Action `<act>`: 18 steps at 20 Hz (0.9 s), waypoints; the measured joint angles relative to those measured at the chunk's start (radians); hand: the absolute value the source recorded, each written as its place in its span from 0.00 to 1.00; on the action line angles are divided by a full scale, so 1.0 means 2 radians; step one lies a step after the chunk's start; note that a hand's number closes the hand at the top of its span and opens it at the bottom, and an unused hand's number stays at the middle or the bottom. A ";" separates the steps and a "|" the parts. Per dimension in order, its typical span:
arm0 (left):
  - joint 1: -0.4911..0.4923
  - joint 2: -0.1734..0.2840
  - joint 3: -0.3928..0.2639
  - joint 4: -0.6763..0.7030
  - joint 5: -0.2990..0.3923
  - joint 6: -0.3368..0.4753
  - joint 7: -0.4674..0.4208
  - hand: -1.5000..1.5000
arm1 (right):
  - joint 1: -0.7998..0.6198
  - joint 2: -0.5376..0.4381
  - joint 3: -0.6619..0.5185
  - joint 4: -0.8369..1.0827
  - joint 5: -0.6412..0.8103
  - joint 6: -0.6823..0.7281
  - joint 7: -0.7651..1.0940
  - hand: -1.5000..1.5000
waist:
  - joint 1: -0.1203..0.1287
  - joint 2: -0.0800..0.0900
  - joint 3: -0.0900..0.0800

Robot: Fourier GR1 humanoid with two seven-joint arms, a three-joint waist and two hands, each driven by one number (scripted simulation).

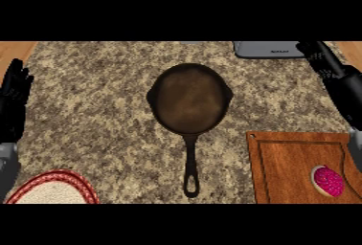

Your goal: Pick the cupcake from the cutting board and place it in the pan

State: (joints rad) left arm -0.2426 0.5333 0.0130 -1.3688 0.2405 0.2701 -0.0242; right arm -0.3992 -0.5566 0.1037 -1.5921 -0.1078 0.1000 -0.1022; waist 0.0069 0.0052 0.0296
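- You see one cupcake on one cutting board.
- One skillet sits beside it.
- Your left hand and right hand rest with straight fingers, holding nothing.

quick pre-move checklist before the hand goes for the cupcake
1. Cupcake on the cutting board, near its right edge: ok.
2. Pan holds nothing, handle toward the robot: ok.
3. Right hand open, holding nothing: ok.
4. Right hand over the cupcake: not ok, it is up near the grey item at the far right.
5. Right forearm clear of the cupcake: cannot tell, it runs close along the board's right edge.
6. Left hand resting open at the left edge, away from pan and red-rimmed plate: ok.
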 measured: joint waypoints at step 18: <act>0.145 -0.159 -0.048 -0.014 0.064 0.020 0.033 0.50 | 0.430 0.033 -0.094 -0.080 0.029 -0.054 -0.229 0.00 | -0.036 -0.010 -0.013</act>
State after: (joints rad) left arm 0.0483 0.2159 -0.0838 -1.3974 0.3691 0.3094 0.0415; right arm 0.4609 -0.4911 -0.0839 -1.7527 -0.0495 -0.0086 -0.5609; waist -0.0645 -0.0148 0.0028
